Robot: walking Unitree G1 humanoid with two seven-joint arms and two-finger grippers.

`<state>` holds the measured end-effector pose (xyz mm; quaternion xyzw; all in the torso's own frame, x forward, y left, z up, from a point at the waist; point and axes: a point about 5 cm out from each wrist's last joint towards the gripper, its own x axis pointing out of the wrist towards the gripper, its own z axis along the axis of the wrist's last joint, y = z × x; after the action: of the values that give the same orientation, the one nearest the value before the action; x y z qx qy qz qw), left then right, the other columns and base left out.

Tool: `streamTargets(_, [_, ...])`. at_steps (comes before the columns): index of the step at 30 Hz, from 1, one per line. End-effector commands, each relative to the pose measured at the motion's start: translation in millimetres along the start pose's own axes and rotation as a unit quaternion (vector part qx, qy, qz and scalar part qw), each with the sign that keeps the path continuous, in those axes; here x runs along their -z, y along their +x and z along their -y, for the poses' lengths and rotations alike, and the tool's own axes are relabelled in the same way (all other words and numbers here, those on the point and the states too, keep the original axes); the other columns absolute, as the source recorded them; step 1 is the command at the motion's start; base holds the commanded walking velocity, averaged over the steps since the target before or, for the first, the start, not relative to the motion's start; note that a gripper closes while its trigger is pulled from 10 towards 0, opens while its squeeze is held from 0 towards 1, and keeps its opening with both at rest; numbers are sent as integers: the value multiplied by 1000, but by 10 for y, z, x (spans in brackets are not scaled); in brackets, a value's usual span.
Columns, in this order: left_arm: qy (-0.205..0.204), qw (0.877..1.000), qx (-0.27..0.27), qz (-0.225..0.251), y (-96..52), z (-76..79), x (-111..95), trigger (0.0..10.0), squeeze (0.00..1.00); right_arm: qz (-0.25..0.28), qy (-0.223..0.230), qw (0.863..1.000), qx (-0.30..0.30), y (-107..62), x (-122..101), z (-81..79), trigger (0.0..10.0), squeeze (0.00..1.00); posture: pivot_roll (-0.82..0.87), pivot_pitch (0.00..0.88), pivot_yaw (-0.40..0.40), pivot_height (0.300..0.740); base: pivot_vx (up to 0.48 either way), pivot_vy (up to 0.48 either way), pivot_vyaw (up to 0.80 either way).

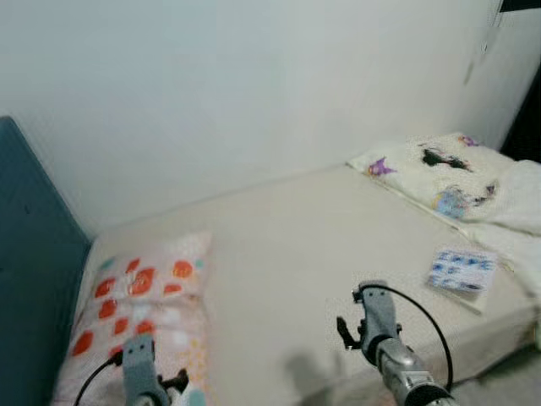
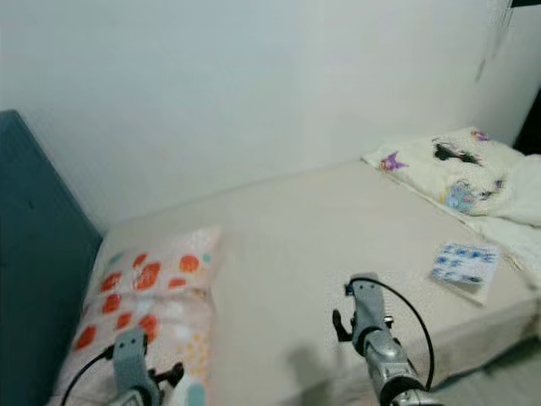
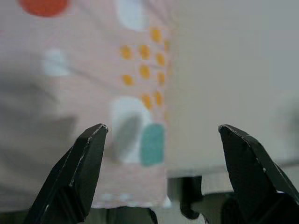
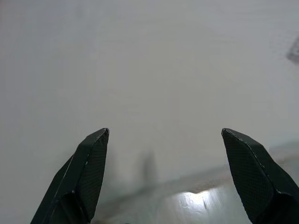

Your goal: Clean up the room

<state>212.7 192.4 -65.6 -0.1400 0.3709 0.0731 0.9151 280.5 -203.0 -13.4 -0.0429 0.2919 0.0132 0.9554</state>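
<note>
Left gripper [image 3: 161,133] gapes wide, empty, above the pink orange-dotted pillow [image 1: 144,309] at lower left; right gripper [image 4: 163,135], equally spread, hovers over the cream mattress [image 1: 287,254] mid-frame

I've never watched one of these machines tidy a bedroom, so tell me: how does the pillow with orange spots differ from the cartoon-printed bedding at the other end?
The pink pillow with orange spots lies flat by the dark blue headboard, on the robot's left; the cream bedding with purple and black cartoon figures lies toward the far right end. The pillow's print is round spots; the bedding's is figures. The pillow looks creased; the bedding looks rumpled. Both rest on the same beige mattress.
</note>
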Motion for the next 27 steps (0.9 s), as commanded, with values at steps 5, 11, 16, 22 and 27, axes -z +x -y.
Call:
streamTargets(5, [20,1000,-7,-11,-16,-75,22,10000,0,-7,3,1000,-9,2,43,-85,10000,0,-134,0,40,730,0,-480,0])
streamTargets(11, [25,999,-7,-25,-23,-48,86,10000,0,-14,31,999,11,-6,55,0,10000,0,-134,0,35,730,0,-480,0])
streamTargets(16, [26,999,-6,-34,-31,-36,132,10000,0,-4,32,999,17,3,0,36,10000,0,-138,0,32,730,0,-480,0])
streamTargets(22, [27,999,-6,-36,-35,-31,150,10000,0,0,34,999,23,7,-29,59,10000,0,-138,0,34,730,0,-480,0])
streamTargets(27, [26,999,-6,-36,-34,-32,148,10000,0,3,38,999,26,12,-50,64,10000,0,-138,0,37,730,0,-480,0])
